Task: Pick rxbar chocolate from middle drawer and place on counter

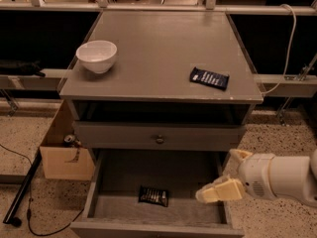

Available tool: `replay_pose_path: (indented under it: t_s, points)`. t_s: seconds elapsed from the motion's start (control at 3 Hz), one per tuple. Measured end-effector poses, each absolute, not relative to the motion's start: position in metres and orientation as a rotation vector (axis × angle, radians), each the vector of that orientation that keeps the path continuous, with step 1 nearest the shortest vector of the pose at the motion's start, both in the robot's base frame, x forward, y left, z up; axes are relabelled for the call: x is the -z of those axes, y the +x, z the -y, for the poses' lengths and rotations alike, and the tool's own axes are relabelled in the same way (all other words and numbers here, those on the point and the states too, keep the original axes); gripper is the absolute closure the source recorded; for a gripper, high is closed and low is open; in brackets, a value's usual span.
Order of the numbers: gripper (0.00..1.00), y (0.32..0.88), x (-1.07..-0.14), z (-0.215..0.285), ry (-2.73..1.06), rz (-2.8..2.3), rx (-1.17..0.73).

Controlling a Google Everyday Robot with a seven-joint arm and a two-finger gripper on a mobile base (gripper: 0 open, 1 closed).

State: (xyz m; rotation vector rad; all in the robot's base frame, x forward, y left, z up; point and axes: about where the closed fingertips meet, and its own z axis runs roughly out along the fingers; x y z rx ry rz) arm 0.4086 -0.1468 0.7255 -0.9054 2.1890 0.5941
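Camera view (the only one on hand).

Progress: the middle drawer [124, 175] stands pulled out, its floor exposed. The rxbar chocolate [153, 196] lies flat on that floor, toward the front and a little left of centre, clear of the side walls. Nothing has been lifted, so I judge the task to be in its reach phase. Grasp, lift and placement on the counter [158, 58] are all left to do.

Gripper [216, 175]: over the drawer's right side, near the right wall, on a white arm entering from the right edge. Two tan fingers [220, 191] show well apart, so the claw reads as spread, with nothing between them (the upper one is only partly visible).

Bar relative to claw: the bar is to the left of the lower finger, near but not touching, with bare drawer floor between them.

Counter contents: a white bowl [97, 55] at left and a navy-blue bar [209, 78] at right, with open grey surface between them for the drop.
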Motion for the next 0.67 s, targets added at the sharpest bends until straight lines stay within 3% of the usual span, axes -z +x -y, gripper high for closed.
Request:
replay_pose_path:
  t_s: [0.67]
  points:
    - [0.0,0.438,-0.64,0.129,-0.845,-2.199,-0.688]
